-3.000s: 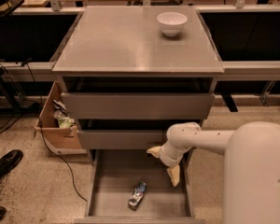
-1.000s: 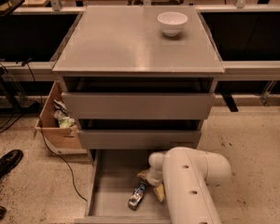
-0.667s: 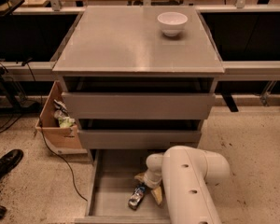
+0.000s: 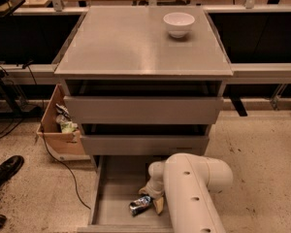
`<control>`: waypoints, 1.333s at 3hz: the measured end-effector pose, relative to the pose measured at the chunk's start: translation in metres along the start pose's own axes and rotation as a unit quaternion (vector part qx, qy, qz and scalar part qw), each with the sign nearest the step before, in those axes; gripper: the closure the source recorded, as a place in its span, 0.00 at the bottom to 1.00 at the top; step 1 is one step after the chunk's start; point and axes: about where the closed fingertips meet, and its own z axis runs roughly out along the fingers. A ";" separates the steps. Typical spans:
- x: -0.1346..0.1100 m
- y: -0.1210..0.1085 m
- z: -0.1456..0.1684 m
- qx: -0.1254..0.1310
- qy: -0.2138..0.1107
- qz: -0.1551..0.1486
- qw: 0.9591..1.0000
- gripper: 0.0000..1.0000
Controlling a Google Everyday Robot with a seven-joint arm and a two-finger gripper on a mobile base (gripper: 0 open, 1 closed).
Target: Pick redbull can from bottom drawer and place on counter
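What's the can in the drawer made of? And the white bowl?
The small slim silver-and-blue can looks like thin metal: it glints. The round white bowl looks like glazed ceramic, maybe plastic: smooth, softly shiny. The robot's hand is in the grey bottom drawer, beside the can.

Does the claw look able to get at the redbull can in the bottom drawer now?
Probably yes. The bottom drawer is pulled open, and the claw is down inside it, right beside the redbull can lying on the drawer floor. Nothing else shows between them.
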 end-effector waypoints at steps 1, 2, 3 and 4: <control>-0.002 0.000 -0.008 0.000 0.000 0.000 1.000 0.68; -0.003 0.000 -0.011 0.000 0.000 0.000 1.000 0.91; -0.012 0.007 -0.033 0.014 -0.001 0.007 1.000 1.00; -0.019 0.008 -0.103 0.063 0.016 0.024 0.998 1.00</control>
